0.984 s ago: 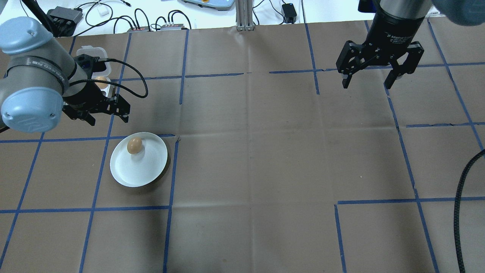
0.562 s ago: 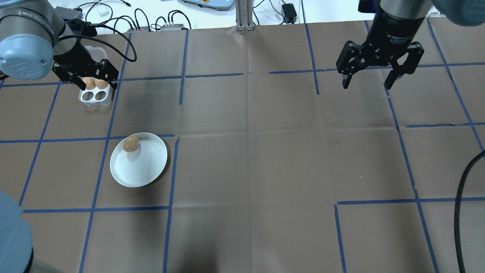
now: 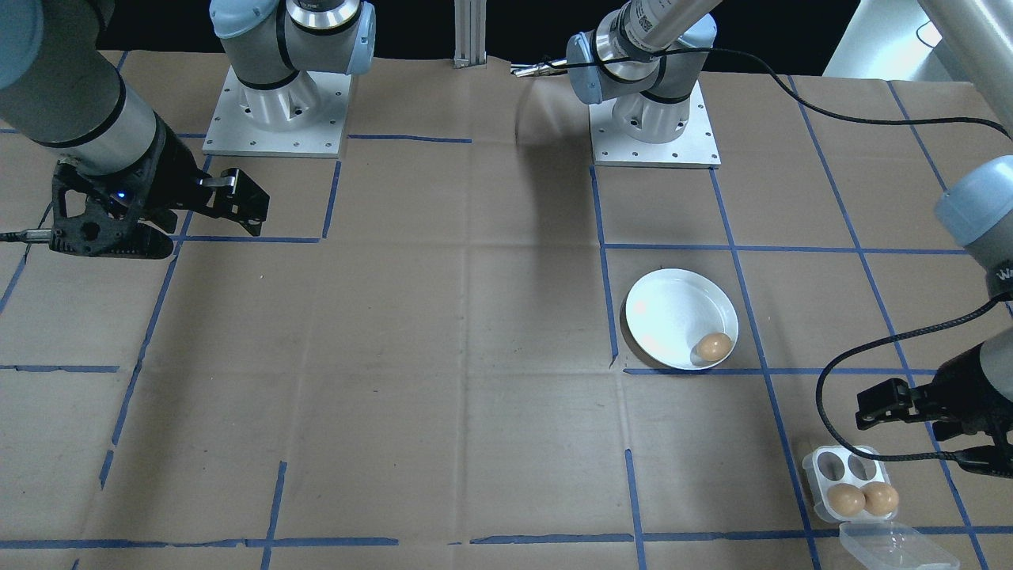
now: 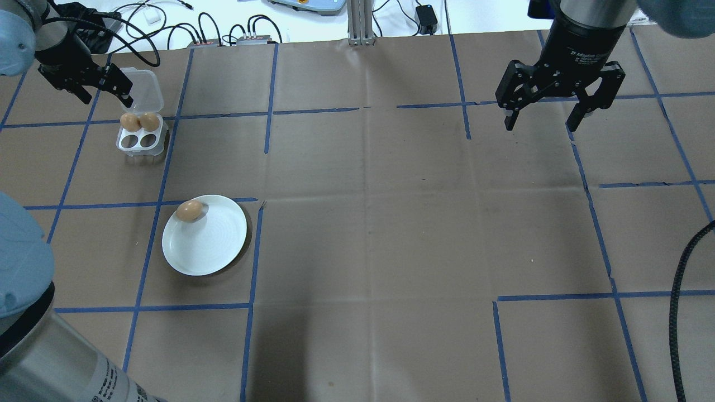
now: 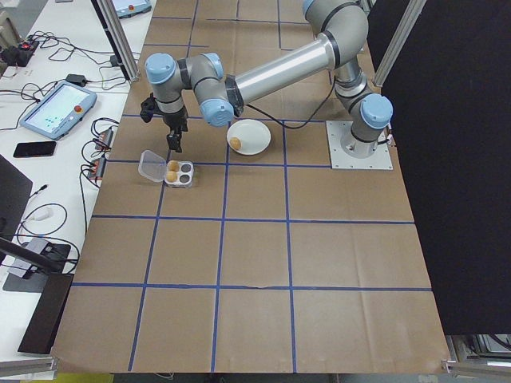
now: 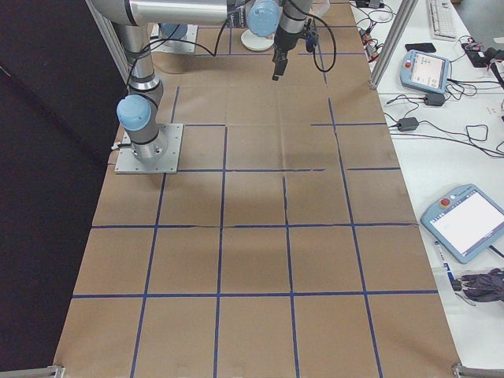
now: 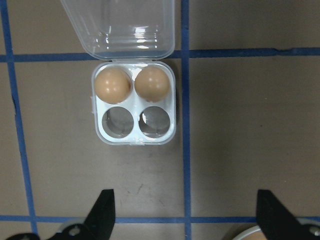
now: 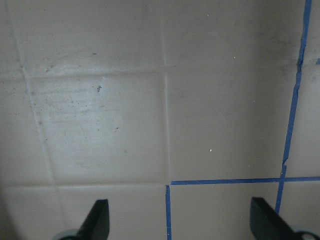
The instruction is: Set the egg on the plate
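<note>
While the left arm moves and the right hangs idle, the brown paper-covered counter [image 4: 368, 234] with its blue tape grid fills the scene, matte and creased. Left gripper [image 4: 84, 84] moves high near the tray, fingers spread wide and empty; right gripper [image 4: 561, 106] hangs at 2 o'clock of the counter, fingers wide too, nothing in them. White plate [image 4: 209, 243], round, shallow, glossy, sits at about 9 o'clock. Clear plastic egg tray [image 7: 134, 107], square, four holes, lid flipped back, lies at 11 o'clock of the plate. Egg [image 4: 190, 211], brown, smooth, oval, lies on the plate near its 11 o'clock rim, so the task looks done. Two more eggs [image 7: 132, 84] fill the tray's lid-side holes. Eggs: probably light, rigid but brittle, roll easily; pinch gently across the widest part.
</note>
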